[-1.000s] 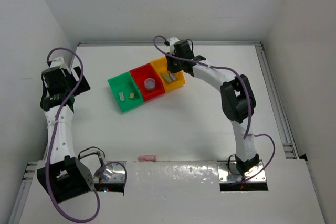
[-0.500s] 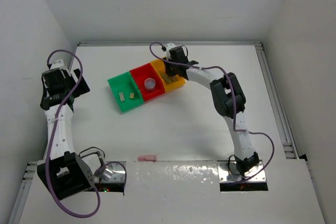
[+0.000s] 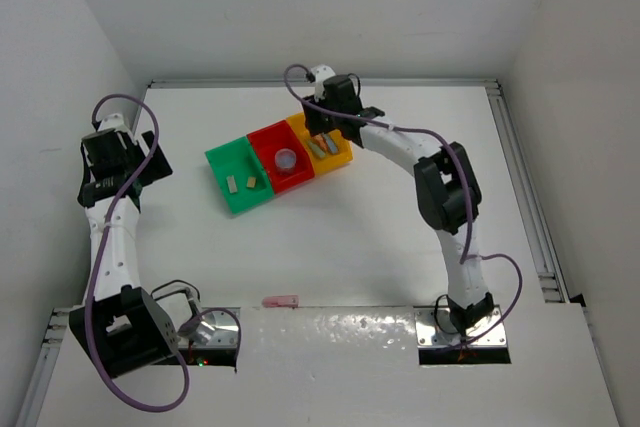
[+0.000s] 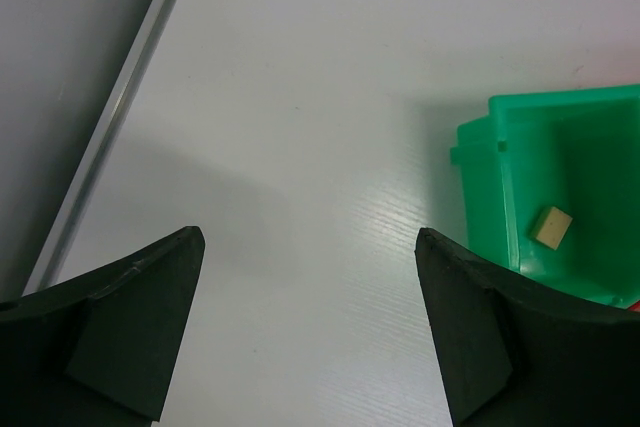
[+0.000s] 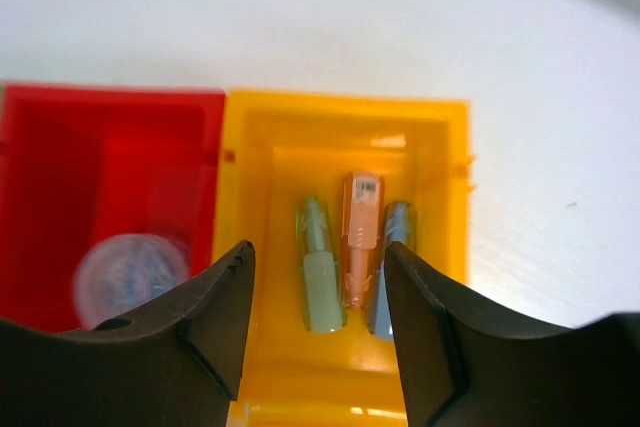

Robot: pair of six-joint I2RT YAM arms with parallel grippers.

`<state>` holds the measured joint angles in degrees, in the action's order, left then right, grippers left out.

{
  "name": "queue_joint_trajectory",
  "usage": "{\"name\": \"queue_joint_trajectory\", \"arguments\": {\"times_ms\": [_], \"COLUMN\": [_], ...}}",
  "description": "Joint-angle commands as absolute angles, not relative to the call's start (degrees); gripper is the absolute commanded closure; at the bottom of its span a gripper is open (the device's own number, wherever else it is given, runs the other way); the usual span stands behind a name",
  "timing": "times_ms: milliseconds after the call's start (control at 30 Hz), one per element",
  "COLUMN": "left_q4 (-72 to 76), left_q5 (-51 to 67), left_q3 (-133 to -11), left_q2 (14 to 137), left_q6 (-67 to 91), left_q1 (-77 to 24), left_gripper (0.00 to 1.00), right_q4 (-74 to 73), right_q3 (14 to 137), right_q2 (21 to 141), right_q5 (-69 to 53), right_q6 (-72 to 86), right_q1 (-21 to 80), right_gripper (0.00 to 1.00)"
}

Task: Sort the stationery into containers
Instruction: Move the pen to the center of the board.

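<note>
Over yellow bin (image 5: 345, 112) | right end effector (image 5: 315, 257) released | left end effector (image 4: 308, 237) released | right wrist view separates three sticks (image 5: 358, 237)

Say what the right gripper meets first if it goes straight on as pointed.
Likely the orange stick in the yellow bin, lying between the open right gripper fingers beside a green stick and a blue stick; depth is unclear.

Table (image 3: 330, 237): white, matte, flat, with a faint grain visible in the left wrist view.
Right rail (image 3: 525, 197): grey metal strip along the table's right edge.
Far rail (image 3: 230, 83): the same metal, along the back edge.
Left rail (image 4: 110, 137): metal strip where the table meets the wall.
Walls (image 3: 330, 7): plain white, on three sides.
Front panel (image 3: 330, 357): glossy white, along the near edge.
</note>
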<state>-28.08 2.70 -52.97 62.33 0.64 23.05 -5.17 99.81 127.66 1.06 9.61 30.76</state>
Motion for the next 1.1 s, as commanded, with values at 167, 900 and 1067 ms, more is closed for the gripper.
{"name": "queue_joint_trajectory", "arguments": {"times_ms": [167, 900, 1067], "left_q4": [-26.6, -27.0, -27.5], "left_q5": [3.0, 2.6, 2.6], "left_q3": [-56.6, -54.2, -54.0], "left_q2": [60.5, 52.1, 51.0], "left_q6": [0.4, 0.9, 1.1], "left_q1": [21.5, 18.4, 18.2], "left_gripper": [0.15, 0.14, 0.14], "right_q4": [-2.0, -3.8, -2.9], "right_q3": [90.0, 59.9, 59.0], "right_q2": [105.2, 104.1, 106.5], "right_q5": [-2.8, -3.4, 1.2], "right_q6": [7.1, 12.7, 14.1], "right_q1": [33.5, 76.6, 77.3], "right_gripper": [0.94, 0.41, 0.48]}}
